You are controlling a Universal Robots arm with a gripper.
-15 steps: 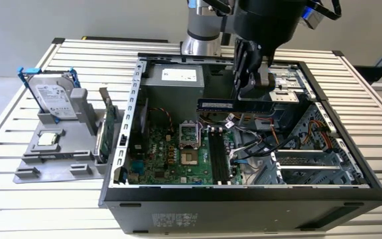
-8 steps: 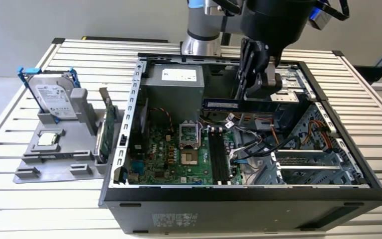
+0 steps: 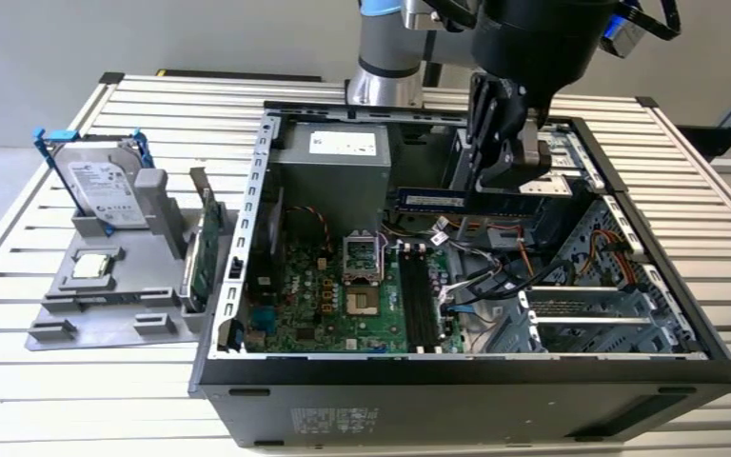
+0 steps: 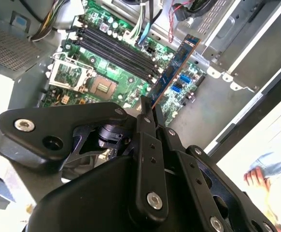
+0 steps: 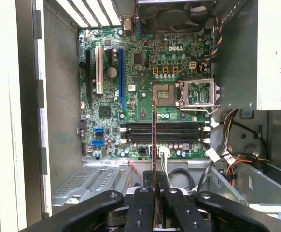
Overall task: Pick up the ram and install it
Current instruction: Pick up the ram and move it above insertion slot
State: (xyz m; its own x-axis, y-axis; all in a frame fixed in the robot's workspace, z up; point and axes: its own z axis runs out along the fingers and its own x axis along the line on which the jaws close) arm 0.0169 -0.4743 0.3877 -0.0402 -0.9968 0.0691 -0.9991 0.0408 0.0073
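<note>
End effector [image 3: 513, 183] holds ram [image 3: 440, 199] level (on edge), pointing exterior view's left.

Soft, even light fills the exterior view: the pale counter [image 3: 35, 381] reads bright, and the inside of the case [image 3: 467, 405] lies in shade. In the second wrist view the space outside the case blows out to white, the black tool [image 4: 150, 104] looks dim, and the ram [image 4: 175, 71] catches light. In the first wrist view the motherboard [image 5: 131, 96] is evenly lit.
</note>
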